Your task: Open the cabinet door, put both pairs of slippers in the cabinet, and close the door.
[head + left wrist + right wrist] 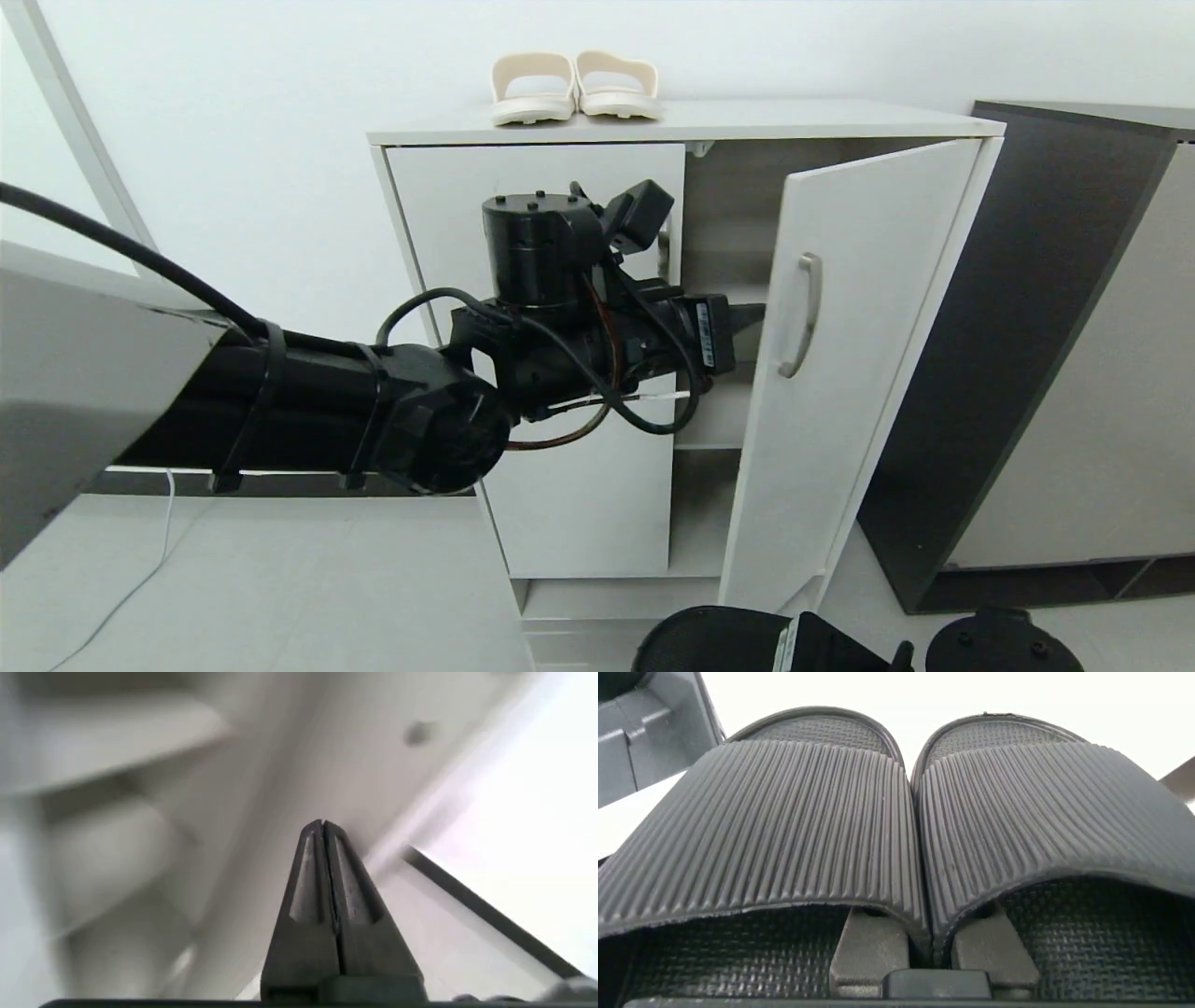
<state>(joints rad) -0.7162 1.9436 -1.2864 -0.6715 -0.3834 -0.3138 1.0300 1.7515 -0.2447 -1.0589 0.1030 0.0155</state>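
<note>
Black slippers (803,831) in right jaws; cabinet door (868,401) ajar

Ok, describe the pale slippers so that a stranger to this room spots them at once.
Find the white cabinet with its right door swung open. On its top, toward the left, sit cream slippers side by side. They are smooth and pale, while the other pair is black and ribbed.

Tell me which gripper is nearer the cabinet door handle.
Left. The left gripper sits beside the handle of the open door; the right gripper holds the dark slippers low, well below it.
</note>
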